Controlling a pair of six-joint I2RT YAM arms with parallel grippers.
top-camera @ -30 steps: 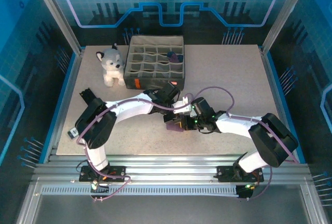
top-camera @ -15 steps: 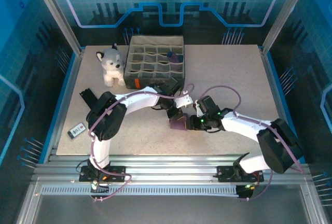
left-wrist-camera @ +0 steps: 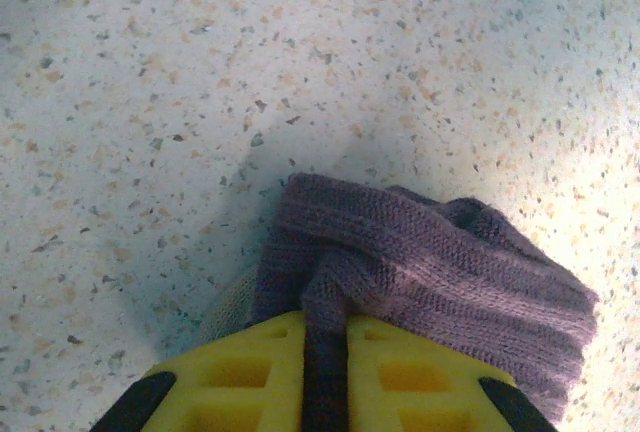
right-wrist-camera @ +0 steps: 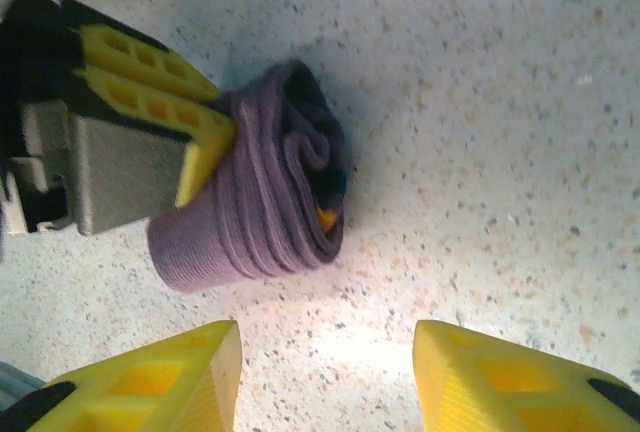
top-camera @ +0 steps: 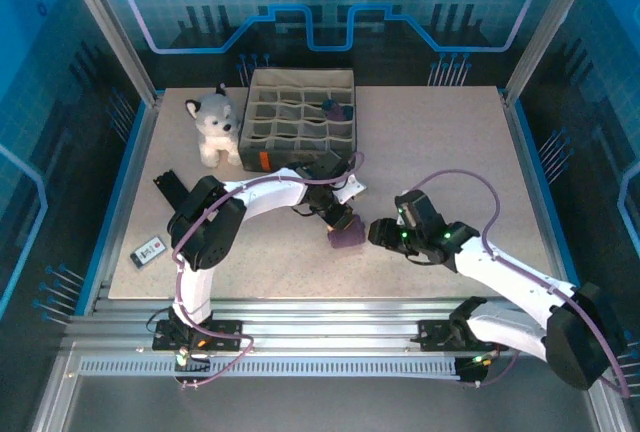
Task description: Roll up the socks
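Socks (top-camera: pixel 346 236) sit wound into one purple bundle near the middle of the counter (top-camera: pixel 450 142), between my two arms and well short of the compartment box (top-camera: pixel 300 117) at the far edge. My left tool (left-wrist-camera: pixel 325 327) is clamped on the bundle: its yellow fingers pinch a ridge of the outer knit at one side, and the rest of the roll bulges past the tips. My right tool (right-wrist-camera: pixel 325 352) stands open and empty, near the roll's free end and not touching it. From that side I see the spiral of layers with a speck of orange inside.

As I judge it, the roll is formed but perhaps not locked. I hold only a fold of the outer layer, so if I lift or drag by it, that layer could peel away and the coil slacken. If I open the left tool abruptly, the springy knit may relax and the end flop out. My right fingers are wide apart and close by; a careless sweep could catch a loose edge or shove the bundle askew. The bundle rests on the counter, but even a slight drop might loosen it.
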